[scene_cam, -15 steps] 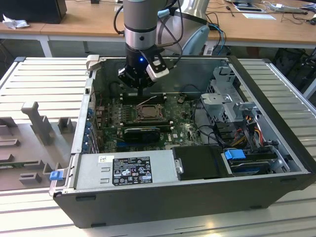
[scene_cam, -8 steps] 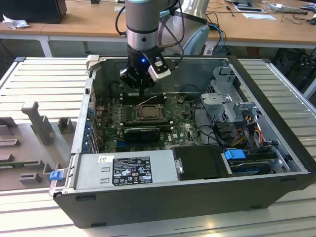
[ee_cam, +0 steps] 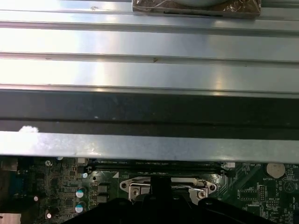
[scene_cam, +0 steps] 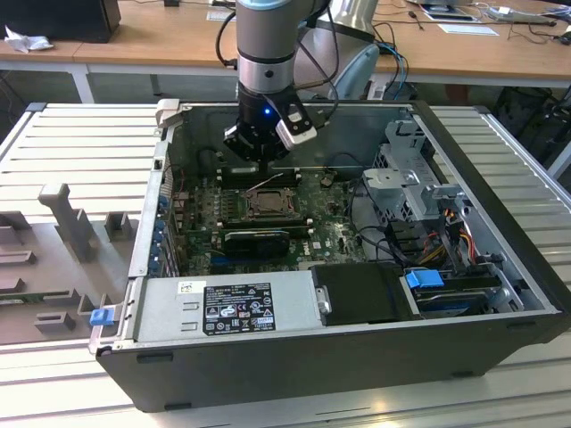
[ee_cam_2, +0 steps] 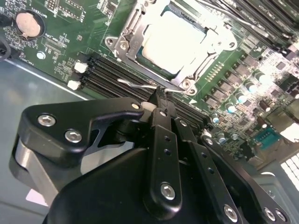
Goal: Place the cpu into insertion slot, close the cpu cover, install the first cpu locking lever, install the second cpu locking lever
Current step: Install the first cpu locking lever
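A: What do you see in the exterior view?
B: Your gripper hangs inside the computer case, just behind the insertion slot.

A: And in the second wrist view?
B: You see the cpu seated beneath the cpu cover, with narrow fingers pinching a wire locking lever.

A: In the first wrist view?
B: The socket frame lies just past your gripper.

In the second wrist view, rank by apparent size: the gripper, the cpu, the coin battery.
1. gripper, though its nearness to the camera inflates it
2. cpu
3. coin battery
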Controlling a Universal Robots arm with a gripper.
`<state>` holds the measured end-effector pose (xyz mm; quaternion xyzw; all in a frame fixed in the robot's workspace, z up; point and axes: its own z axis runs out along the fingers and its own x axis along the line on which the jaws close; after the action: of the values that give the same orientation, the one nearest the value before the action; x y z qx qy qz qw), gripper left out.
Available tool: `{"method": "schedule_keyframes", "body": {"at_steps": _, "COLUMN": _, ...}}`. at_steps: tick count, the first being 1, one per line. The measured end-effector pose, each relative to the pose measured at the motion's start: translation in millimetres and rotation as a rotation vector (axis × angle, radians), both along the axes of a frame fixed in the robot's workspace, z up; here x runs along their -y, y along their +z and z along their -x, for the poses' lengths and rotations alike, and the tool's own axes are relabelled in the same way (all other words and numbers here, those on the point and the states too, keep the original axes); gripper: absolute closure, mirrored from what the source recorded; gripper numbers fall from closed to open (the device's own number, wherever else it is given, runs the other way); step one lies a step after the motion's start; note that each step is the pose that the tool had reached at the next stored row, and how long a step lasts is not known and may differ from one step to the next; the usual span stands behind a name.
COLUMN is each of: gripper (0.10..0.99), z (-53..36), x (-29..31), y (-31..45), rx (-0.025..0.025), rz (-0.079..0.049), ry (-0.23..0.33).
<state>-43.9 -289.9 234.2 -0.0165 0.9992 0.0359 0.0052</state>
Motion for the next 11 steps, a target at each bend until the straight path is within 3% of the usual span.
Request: {"method": "schedule_keyframes", "body": {"at_steps": 11, "gripper": 0.98, "z": -11.2, "x": -4.1, "y": -5.5, "rx": 0.0, "rz": 0.0, "ry": 0.014}}
